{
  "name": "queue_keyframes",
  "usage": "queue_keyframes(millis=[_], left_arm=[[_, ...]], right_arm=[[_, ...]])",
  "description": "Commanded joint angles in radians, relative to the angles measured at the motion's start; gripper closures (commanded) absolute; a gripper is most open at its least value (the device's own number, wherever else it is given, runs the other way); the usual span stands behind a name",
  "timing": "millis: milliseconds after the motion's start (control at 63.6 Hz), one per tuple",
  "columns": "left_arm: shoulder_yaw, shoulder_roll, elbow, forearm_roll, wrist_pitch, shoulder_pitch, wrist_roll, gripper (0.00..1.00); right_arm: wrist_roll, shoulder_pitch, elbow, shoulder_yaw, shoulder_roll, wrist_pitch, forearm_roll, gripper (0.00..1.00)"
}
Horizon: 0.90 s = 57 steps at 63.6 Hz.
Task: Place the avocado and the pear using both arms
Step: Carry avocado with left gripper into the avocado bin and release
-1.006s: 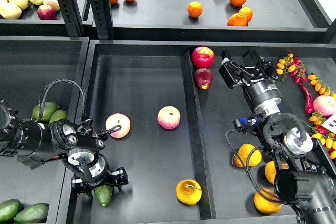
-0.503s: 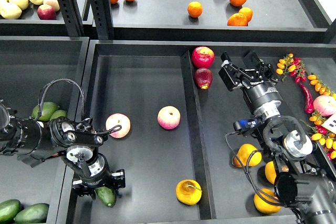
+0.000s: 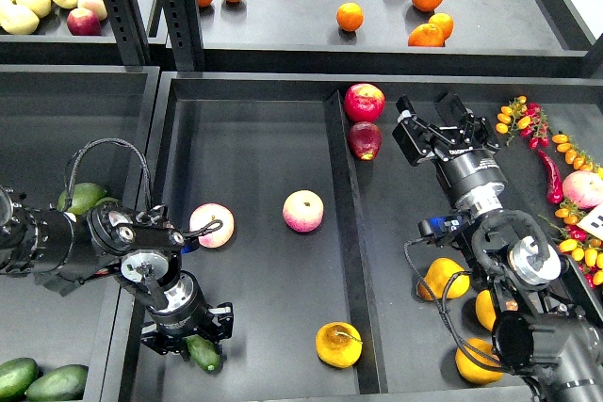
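My left gripper (image 3: 191, 334) is at the front left of the middle tray (image 3: 254, 138), pointing down and shut on the dark green avocado (image 3: 204, 354), which sticks out below the fingers just above the tray floor. The yellow-orange pear (image 3: 338, 345), with a thin curved stem, lies at the front of the same tray, to the right of the avocado. My right gripper (image 3: 435, 129) is open and empty over the right tray, just right of two red apples (image 3: 364, 102), and far from the pear.
Two pink-yellow peaches (image 3: 212, 225) (image 3: 302, 211) lie mid-tray. Paler green avocados (image 3: 80, 198) sit in the left tray. Yellow fruit (image 3: 443, 278) lies under my right arm. Chilies and small tomatoes (image 3: 551, 152) are at the right. Oranges (image 3: 350, 16) sit on the back shelf.
My left gripper has moved to the right and toward the front edge, carrying the avocado with it. The right arm has hardly moved.
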Motion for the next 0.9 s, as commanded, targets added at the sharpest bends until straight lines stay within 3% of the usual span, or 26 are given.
queue_keyframes(millis=[0, 157, 346, 487, 880], left_arm=[[-0.037, 0.002, 0.013, -0.017, 0.0, -0.053, 0.0, 0.82], [-0.04, 0.01, 0.037, -0.048, 0.0, -0.13, 0.0, 0.82], [-0.04, 0.109, 0.027, -0.048, 0.0, -0.182, 0.0, 0.81], [-0.032, 0.263, -0.01, -0.04, 0.0, -0.204, 0.0, 0.81], [-0.028, 0.502, -0.042, 0.079, 0.0, -0.181, 0.0, 0.8]], right_arm=[[0.0, -0.001, 0.003, -0.002, 0.0, 0.0, 0.0, 0.01], [0.0, 0.0, 0.003, -0.006, 0.0, 0.0, 0.0, 0.01], [-0.003, 0.002, 0.003, 0.005, 0.0, -0.002, 0.0, 0.01], [-0.003, 0.036, -0.005, 0.011, 0.0, -0.003, 0.005, 0.01], [-0.005, 0.233, -0.049, 0.009, 0.0, -0.014, -0.002, 0.0]])
